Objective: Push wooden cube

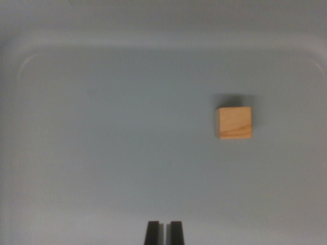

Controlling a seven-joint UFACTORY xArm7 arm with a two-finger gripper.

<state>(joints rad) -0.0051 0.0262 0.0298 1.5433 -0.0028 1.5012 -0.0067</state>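
1. A pale grey tray (102,153) with rounded corners and a raised rim is filling almost the whole wrist view, its floor lying flat and bare.
2. A small wooden cube (234,122) is sitting on the tray floor, toward the wrist view's right and a little above the middle, casting a soft shadow behind it.
3. Two dark fingers (152,233) are poking in at the bottom edge, nearly closed with only a thin slit between them, gripping nothing and sitting well apart from the cube.
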